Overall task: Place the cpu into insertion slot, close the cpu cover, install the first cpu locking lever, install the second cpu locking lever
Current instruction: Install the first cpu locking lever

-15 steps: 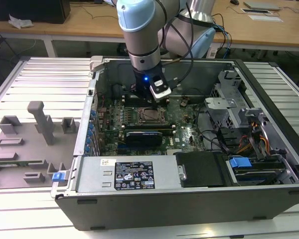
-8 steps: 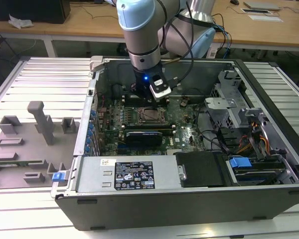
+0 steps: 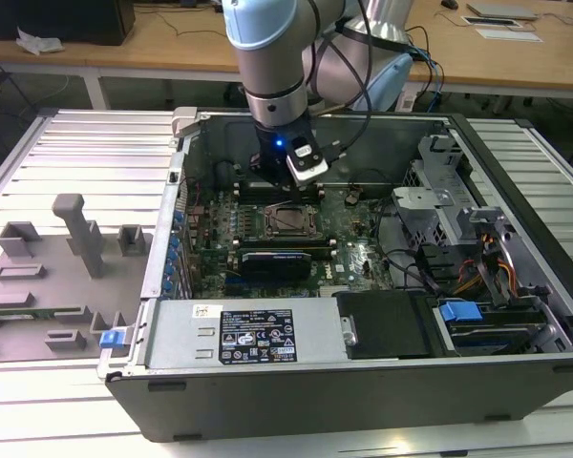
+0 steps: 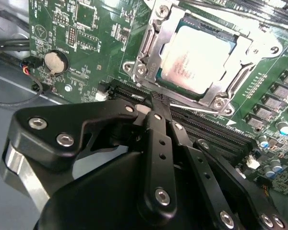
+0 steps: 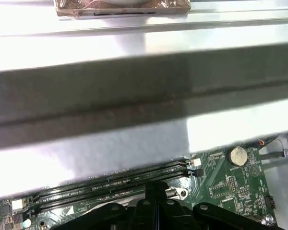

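Inside the socket on the green motherboard [image 4: 86, 28] lies the cpu [image 4: 197, 57], flat, with its pale metal top facing up. The cpu cover [image 4: 151, 45] is down around it, its silvery frame bordering the chip on all sides and the top showing through the square window. Along the socket's edge nearest the gripper [image 4: 157, 101] runs a thin bright locking lever [image 4: 197, 109]. The gripper's tip sits at one end of this rod, just outside the cover's corner and apart from the chip itself. The black fingers [image 4: 156, 143] are pressed together with no gap between them. Whether they pinch the rod or only touch it cannot be told.

Just beside the tip, on the side away from the socket, run the long black memory slots [image 4: 216, 132]. A round coin cell [image 4: 55, 62] sits well off to the side of the socket. In the exterior view the arm [image 3: 277, 57] reaches straight down into the open computer case [image 3: 267, 382].
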Motion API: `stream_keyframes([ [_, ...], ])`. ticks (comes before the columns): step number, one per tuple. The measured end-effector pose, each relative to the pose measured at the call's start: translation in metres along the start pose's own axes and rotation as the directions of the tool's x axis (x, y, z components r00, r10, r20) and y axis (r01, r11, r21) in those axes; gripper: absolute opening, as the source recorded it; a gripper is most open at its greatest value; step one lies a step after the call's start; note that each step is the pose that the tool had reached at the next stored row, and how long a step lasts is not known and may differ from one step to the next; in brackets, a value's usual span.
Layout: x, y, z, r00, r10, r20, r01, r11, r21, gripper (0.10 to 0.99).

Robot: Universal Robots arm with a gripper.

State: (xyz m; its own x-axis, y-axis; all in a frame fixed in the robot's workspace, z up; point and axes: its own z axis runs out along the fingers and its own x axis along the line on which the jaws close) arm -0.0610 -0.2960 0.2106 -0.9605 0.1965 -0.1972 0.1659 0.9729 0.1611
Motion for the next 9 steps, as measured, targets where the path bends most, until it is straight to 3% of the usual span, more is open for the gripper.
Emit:
stream_keyframes([
  [5, 0.002, 0.006, 0.0006, 1.0, 0.001, 0.0002, -0.001, 1.0, 0.0, 0.106],
  [9, 0.0025, 0.0057, 0.0031, 0.9991, 0.043, 0.0073, -0.043, 0.999, 0.009, 0.106],
])
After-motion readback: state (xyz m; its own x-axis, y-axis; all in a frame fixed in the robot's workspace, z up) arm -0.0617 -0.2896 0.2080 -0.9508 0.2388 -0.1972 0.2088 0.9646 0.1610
